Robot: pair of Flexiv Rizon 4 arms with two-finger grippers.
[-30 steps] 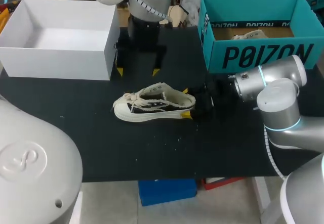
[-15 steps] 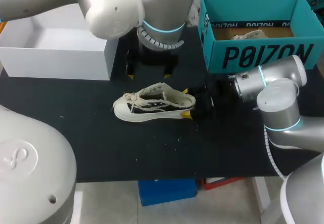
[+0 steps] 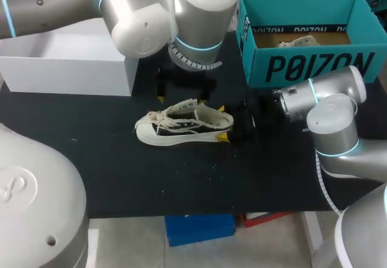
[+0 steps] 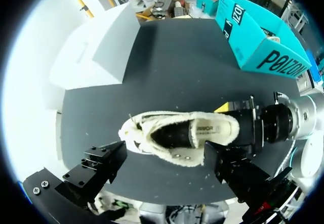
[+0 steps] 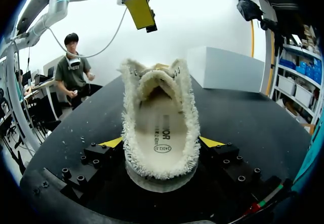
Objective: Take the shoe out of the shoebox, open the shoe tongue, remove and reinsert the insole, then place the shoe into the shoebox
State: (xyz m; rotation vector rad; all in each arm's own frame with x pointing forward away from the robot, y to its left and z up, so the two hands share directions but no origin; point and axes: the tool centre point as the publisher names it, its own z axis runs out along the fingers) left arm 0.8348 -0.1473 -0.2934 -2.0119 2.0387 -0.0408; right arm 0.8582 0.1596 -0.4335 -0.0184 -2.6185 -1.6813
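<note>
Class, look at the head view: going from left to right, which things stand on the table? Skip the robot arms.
white box → shoe → teal shoebox

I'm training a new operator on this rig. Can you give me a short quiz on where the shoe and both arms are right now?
1. True or false: the shoe lies inside the teal shoebox.
2. Which part of the shoe sits between the fingers of the right gripper? A) the toe B) the heel C) the laces
3. Fill in: the left gripper hovers above the shoe with its fingers ____.

Key: 1 false, it lies on the black table; 2 B; 3 open.
</note>
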